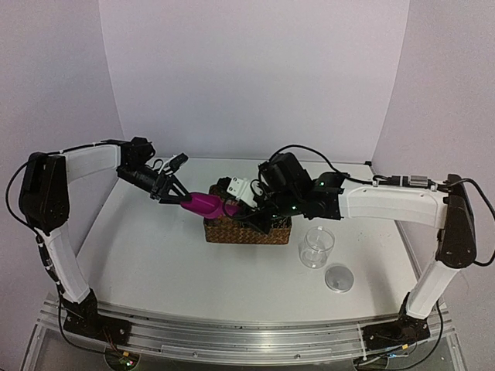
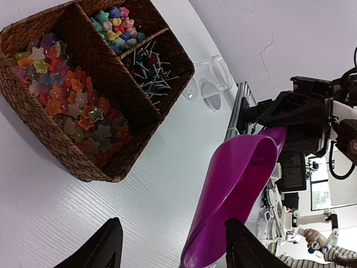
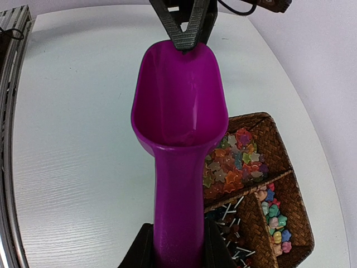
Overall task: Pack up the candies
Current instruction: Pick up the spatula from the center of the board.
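Note:
A magenta scoop (image 1: pixel 207 204) hangs level above the table, just left of a woven basket (image 1: pixel 247 233). My right gripper (image 3: pixel 177 251) is shut on its handle; in the top view it sits over the basket (image 1: pixel 251 216). The scoop's bowl (image 3: pixel 178 100) is empty. My left gripper (image 2: pixel 175 248) is open, with the bowl's front lip (image 2: pixel 240 184) between its fingers, close to the right finger (image 2: pixel 245 245). Small mixed-colour candies (image 2: pixel 72 106) fill the basket's large compartment and also show in the right wrist view (image 3: pixel 234 162).
The basket also holds flower-shaped sweets (image 2: pixel 114 25) and stick lollipops (image 2: pixel 150 70) in two smaller compartments. A clear open jar (image 1: pixel 316 247) stands right of the basket, with its lid (image 1: pixel 339 277) on the table in front of it.

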Controlling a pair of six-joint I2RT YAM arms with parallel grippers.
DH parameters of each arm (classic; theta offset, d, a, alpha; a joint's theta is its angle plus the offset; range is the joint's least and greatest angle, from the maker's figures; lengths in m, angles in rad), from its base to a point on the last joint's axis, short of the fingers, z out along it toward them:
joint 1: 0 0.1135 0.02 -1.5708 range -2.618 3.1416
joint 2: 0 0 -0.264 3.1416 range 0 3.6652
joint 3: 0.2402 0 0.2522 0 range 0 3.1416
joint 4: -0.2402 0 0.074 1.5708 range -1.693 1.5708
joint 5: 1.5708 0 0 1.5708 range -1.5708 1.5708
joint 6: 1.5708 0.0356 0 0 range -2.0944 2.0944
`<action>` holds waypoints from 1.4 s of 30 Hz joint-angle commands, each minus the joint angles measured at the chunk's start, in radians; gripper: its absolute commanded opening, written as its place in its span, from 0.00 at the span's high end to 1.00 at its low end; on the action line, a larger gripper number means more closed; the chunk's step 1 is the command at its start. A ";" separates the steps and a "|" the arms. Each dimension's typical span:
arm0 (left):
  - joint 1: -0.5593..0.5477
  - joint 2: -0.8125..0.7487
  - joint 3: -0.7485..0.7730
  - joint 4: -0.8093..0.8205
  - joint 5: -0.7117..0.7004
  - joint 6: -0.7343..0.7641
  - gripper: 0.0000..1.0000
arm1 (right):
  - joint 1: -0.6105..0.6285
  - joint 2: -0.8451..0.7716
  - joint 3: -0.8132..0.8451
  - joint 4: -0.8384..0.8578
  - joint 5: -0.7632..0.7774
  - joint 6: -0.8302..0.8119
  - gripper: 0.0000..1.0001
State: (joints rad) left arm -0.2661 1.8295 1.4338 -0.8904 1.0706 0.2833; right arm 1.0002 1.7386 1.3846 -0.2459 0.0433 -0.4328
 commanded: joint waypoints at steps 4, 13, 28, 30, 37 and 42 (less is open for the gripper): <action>-0.028 0.008 0.016 0.005 0.151 -0.021 0.59 | 0.008 -0.045 -0.001 0.069 -0.029 -0.018 1.00; -0.035 0.008 0.003 0.007 0.209 -0.053 1.00 | 0.008 -0.019 0.005 0.067 0.006 -0.009 0.93; -0.051 -0.023 -0.008 0.018 0.173 -0.060 1.00 | 0.009 0.129 0.173 -0.111 0.167 0.013 0.57; -0.051 -0.022 -0.009 0.016 0.171 -0.057 1.00 | 0.009 0.136 0.186 -0.129 0.170 0.009 0.61; -0.052 -0.016 -0.022 0.014 0.175 -0.045 1.00 | 0.010 0.134 0.188 -0.154 0.164 -0.002 0.88; -0.045 -0.001 -0.031 0.025 0.103 -0.049 0.48 | 0.007 0.108 0.184 -0.161 0.206 -0.020 0.96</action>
State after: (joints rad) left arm -0.3127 1.8427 1.3872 -0.8455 1.1703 0.2409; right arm 1.0252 1.8648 1.5318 -0.4067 0.1599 -0.4561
